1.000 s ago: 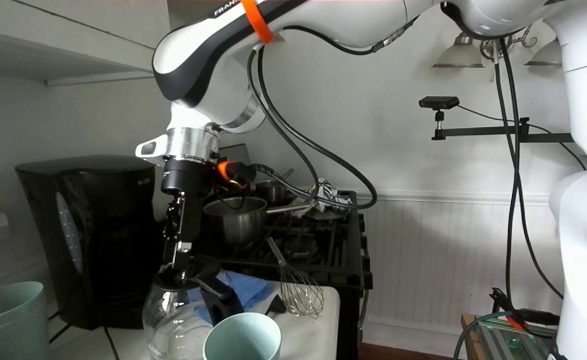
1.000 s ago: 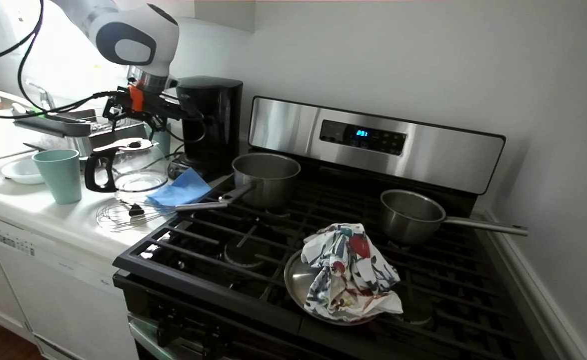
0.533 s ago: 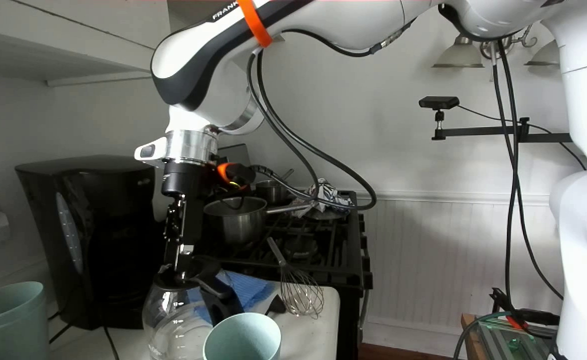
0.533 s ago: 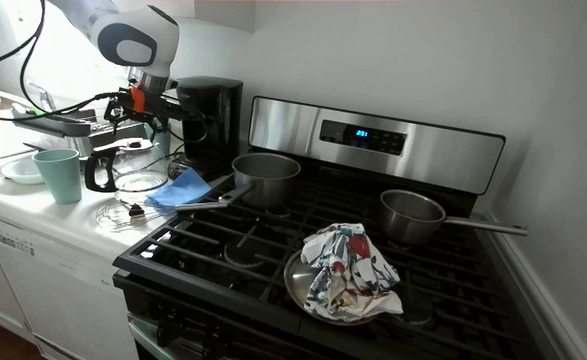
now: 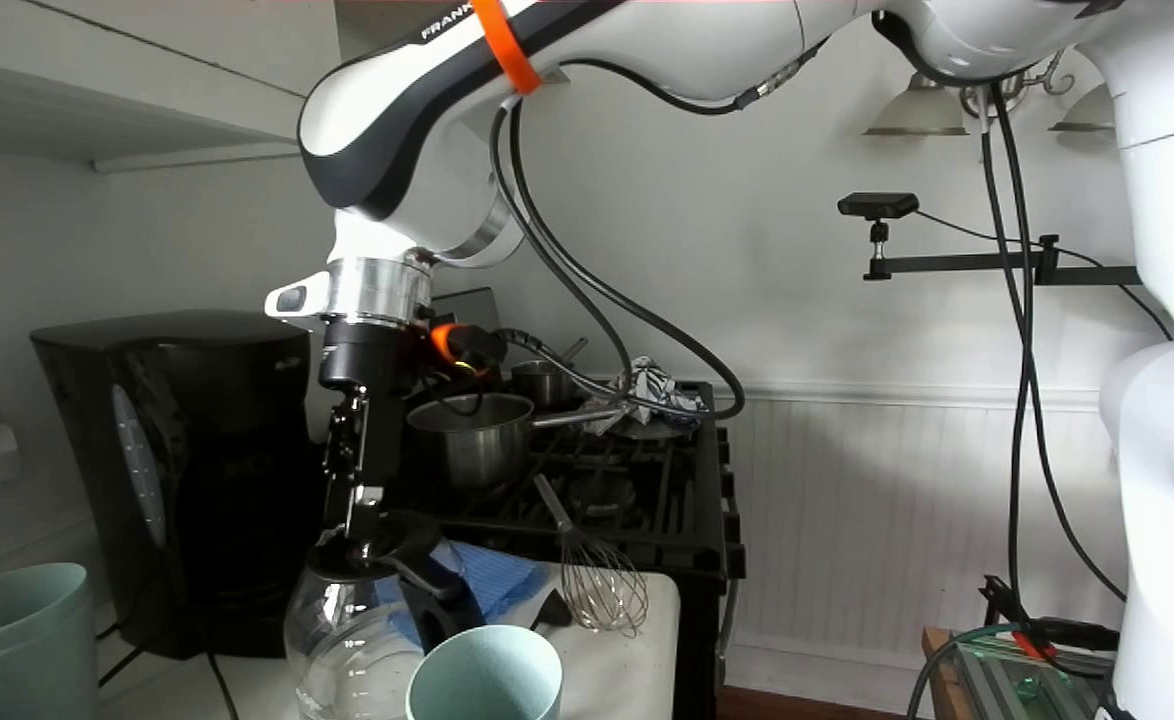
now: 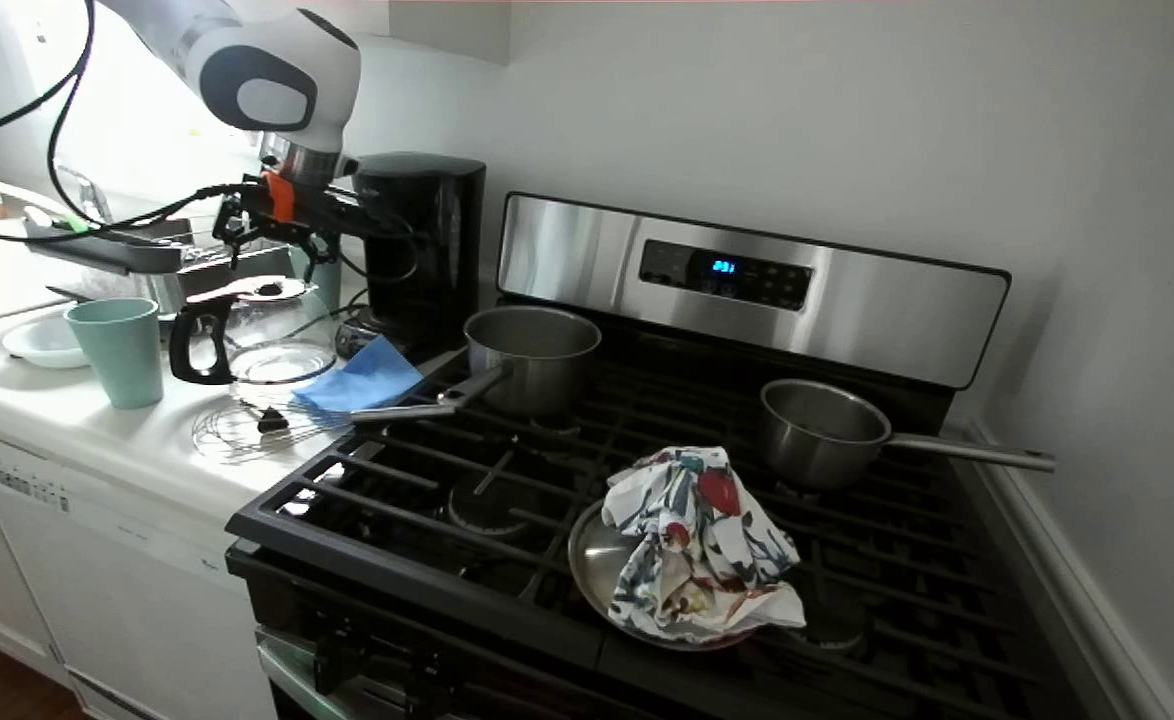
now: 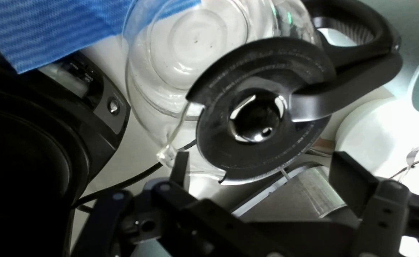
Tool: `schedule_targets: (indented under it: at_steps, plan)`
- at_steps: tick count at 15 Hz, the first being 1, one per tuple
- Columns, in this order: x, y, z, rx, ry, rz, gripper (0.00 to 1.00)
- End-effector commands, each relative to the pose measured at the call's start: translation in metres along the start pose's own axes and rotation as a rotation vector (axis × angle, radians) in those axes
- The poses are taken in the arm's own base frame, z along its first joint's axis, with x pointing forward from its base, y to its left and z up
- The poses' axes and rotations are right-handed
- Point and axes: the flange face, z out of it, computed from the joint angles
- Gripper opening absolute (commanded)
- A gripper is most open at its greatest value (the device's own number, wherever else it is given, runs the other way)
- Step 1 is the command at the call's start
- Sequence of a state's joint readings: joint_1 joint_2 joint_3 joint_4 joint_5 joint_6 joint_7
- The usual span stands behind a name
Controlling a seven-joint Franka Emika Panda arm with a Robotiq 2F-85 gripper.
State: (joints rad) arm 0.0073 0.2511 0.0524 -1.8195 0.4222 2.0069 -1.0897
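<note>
I take the glass carafe (image 5: 352,640) as reference for all positions; it stands upright on the white counter (image 6: 142,440), below my gripper (image 7: 266,169). The gas stove (image 6: 417,580), the largest unit, adjoins the counter near the carafe. The black coffee maker (image 6: 427,240), next in size, stands just beside the carafe. The larger saucepan (image 6: 532,375) sits on the stove, on the side toward the carafe. A shallow pan (image 6: 597,560), with a floral cloth (image 6: 692,540) heaped in it, and the smaller saucepan (image 6: 817,440) are on the stove well apart from the carafe.

A mint cup (image 6: 117,355) stands near the carafe on its handle side; a second mint cup (image 5: 17,640) stands on the side away from the handle. The blue cloth (image 6: 362,380) lies just beside the carafe base; I cannot tell whether its edge runs under the glass. The wire whisk (image 5: 587,565) lies near the carafe, its grip end reaching over the stove edge.

The black lid (image 7: 238,153) covers the carafe mouth. In the wrist view I read the gripper's fingers (image 7: 352,182) as spread wide apart, with the lid showing past the gap between them. I cannot confirm contact between fingers and lid.
</note>
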Motion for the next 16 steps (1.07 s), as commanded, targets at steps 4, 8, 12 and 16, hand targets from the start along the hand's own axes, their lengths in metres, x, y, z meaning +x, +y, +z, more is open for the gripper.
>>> schedule_targets:
  at_steps: [4, 8, 12, 16]
  plan:
    - [0.001, 0.008, 0.004, 0.018, -0.014, 0.003, 1.0]
    - [-0.001, 0.009, 0.013, 0.051, -0.029, 0.01, 1.0]
    - [-0.003, 0.01, 0.017, 0.104, -0.042, 0.04, 1.0]
    - [-0.006, 0.009, 0.003, 0.155, -0.044, 0.063, 1.0]
